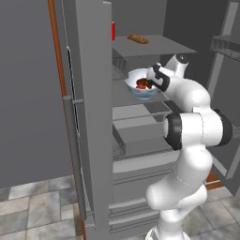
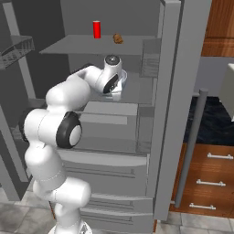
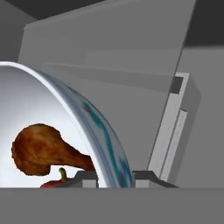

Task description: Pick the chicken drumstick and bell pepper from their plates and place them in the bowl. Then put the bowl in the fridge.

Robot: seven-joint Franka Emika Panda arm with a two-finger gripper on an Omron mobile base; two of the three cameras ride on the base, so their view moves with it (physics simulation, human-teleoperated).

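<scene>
End effector (image 3: 114, 177) apparently pinches bowl (image 3: 94, 127) rim.

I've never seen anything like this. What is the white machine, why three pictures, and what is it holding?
It is a white robot arm on a driving base, rendered in a simulated kitchen. Two pictures come from cameras behind it, left and right; the third looks along its hand. Its gripper pinches the rim of a bowl, one finger either side, inside the open fridge. In the bowl lie a chicken drumstick and a bell pepper. A red can stands on the shelf above.
</scene>
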